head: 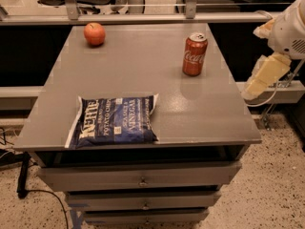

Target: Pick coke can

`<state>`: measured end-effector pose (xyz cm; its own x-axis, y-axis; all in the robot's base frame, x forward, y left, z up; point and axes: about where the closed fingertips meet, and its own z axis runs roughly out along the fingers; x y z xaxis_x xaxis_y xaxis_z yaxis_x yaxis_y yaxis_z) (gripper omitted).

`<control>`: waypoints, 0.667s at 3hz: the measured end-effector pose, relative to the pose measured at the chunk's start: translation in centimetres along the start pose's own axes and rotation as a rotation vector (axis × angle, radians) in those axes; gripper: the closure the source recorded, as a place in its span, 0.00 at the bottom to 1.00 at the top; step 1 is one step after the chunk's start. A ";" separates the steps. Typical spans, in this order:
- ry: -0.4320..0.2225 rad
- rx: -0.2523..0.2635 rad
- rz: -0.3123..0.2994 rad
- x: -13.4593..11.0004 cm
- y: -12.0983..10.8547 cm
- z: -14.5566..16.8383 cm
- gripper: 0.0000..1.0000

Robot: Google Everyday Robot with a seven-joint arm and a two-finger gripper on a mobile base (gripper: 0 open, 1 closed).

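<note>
Camera view, support: a grey flat rectangular tabletop [133,75] sits on a cabinet with grey metal drawers [143,180] under it.
Camera view, task thing: the small red cylindrical metal coke can [194,54], with white script and a silver top, stands upright on the far right part of the tabletop, near the right edge. Nothing touches it.
Camera view, other things: a round red-orange apple [94,34] lies at the far left corner. A dark blue crinkled plastic chip bag [114,120] lies flat near the front left edge. Both are well apart from the coke can.
Camera view, end effector: the cream-coloured end effector [264,78] hangs outside the right edge of the tabletop, to the right of the coke can and apart from it. It holds nothing.
End effector state: it is fully apart.
Step in hand: I judge that the approach is not finished and the grasp is not yet made.
Risk, tipping: the can is tall and light, so a sideways touch from the right could knock it over and let it roll.
Risk, edge: coming in too low could hit the edge of the tabletop.
Risk, slipping: smooth metal may slide out if it is gripped too near the top.
Risk, wrong thing: the apple is also red, but it stands far away, so this danger seems small.
</note>
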<state>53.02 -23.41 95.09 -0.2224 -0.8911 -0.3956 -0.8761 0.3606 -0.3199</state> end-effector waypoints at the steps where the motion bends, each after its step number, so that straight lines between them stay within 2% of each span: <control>1: -0.081 0.049 0.034 -0.1 -3.1 1.7 0.00; 2: -0.176 0.073 0.064 -0.3 -5.5 3.1 0.00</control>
<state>59.24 -24.26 94.30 -0.1922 -0.8062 -0.5596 -0.8278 0.4394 -0.3487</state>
